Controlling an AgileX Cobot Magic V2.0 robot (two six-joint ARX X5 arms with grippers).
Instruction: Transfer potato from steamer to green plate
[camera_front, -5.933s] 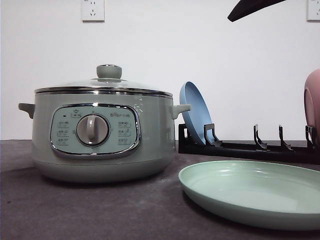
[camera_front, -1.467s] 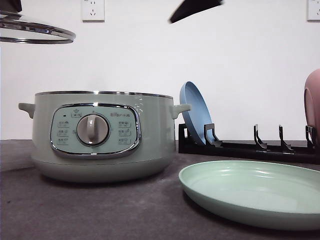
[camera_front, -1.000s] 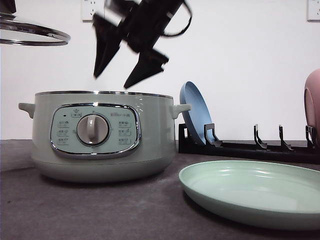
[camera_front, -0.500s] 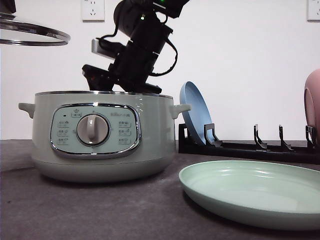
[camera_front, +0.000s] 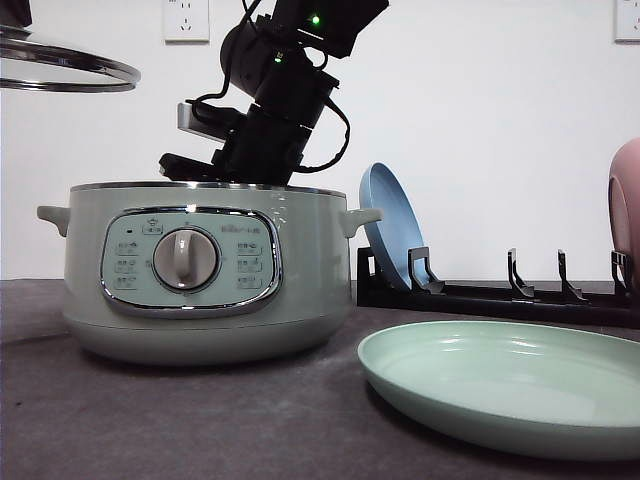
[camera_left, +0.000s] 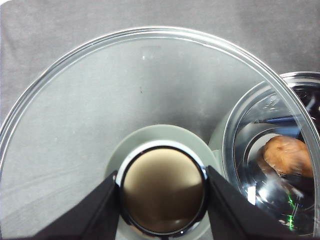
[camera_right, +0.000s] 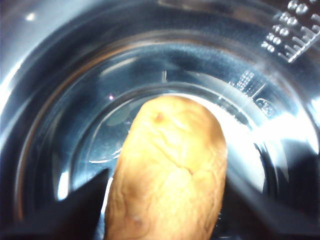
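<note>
Sitting inside the steamer (camera_front: 200, 270), potato (camera_right: 167, 172) looks wrinkled orange-brown; right gripper (camera_right: 165, 200) fingers spread either side. Left gripper (camera_left: 162, 197) clamps glass lid (camera_left: 125, 100) knob. Green plate (camera_front: 510, 385) nearby, blue plate (camera_front: 390, 225) racked.

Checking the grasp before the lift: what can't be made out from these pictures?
- Front view: the steamer wall hides the potato and the right pincer's tips.
- Right wrist view: the fingers beside the potato are blurred; contact unclear.
- Left wrist view: the lid is cut off by the edges.
</note>
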